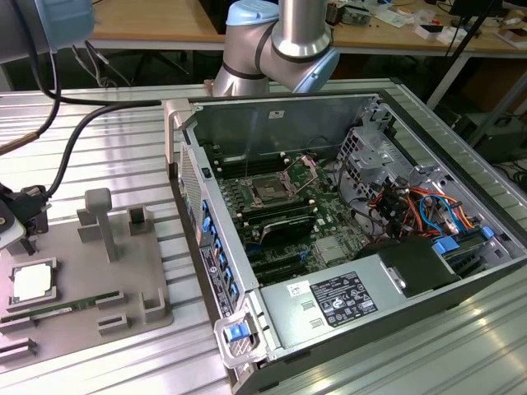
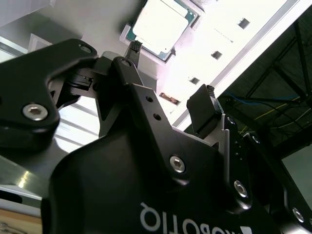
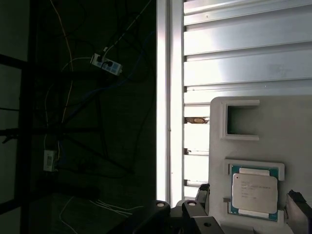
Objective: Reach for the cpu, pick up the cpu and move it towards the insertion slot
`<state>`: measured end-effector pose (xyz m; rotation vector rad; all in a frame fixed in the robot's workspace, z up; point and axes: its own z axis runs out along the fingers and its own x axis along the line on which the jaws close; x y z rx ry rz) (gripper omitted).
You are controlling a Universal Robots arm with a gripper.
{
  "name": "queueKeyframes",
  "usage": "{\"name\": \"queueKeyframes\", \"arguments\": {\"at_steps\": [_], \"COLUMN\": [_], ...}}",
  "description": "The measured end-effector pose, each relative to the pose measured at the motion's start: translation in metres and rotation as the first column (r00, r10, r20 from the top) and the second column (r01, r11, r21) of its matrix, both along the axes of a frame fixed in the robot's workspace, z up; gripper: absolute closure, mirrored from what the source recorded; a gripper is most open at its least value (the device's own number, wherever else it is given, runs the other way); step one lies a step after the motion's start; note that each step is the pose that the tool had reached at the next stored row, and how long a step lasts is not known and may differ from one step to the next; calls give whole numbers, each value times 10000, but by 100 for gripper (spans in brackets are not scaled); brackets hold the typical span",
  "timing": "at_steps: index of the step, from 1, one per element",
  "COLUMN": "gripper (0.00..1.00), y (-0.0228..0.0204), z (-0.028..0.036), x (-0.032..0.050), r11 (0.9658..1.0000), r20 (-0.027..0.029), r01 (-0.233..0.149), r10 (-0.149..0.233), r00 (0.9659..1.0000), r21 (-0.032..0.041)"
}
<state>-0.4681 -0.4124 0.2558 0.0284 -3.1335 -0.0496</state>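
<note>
A: The hand [image 2: 172, 66] is part open, fingers [image 2: 204, 109] some way apart, nothing between them.
B: And there's the cpu [image 3: 254, 191], flat in its square recess in the grey tray [image 1: 123, 284], silvery top up. In the first wrist view a fingertip [image 3: 203, 195] stands off to either side of it, both clear of the green rim.
A: Talk me through the edges.
B: The chip's recess lies close to one edge of the tray. The tray runs near the lip of the slatted aluminium surface [image 1: 123, 140]. Past that lip, the first wrist view falls away to a dark floor strewn with cables [image 3: 97, 63].
A: Neighbours on the tray?
B: The memory stick [image 1: 41, 313] lies just beside the chip, and the grey posts [image 1: 99, 220] stand upright further along.
A: And the insertion slot [image 1: 270, 191]?
B: Well apart, toward the exterior view's right, in the middle of the green motherboard [image 1: 329, 216] inside the open computer case [image 1: 272, 115]. The case walls rise around the board. A drive cage [image 1: 366, 156] and coloured wires [image 1: 412, 206] crowd one side. Straight above the socket, the way is open.
A: The room?
B: The arm [image 1: 284, 37] rises behind the case, and wooden benches [image 1: 148, 20] run along the back.
</note>
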Motion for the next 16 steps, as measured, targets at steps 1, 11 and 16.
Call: {"name": "queueKeyframes", "arguments": {"at_steps": [1, 11, 16], "gripper": [34, 34, 34], "y": [0, 0, 0], "z": [-2, -16, -25], "x": [0, 0, 0], "r11": [10000, 10000, 10000], "r20": [0, 0, 0], "r01": [0, 0, 0], "r10": [0, 0, 0], "r00": [10000, 10000, 10000], "r21": [0, 0, 0]}}
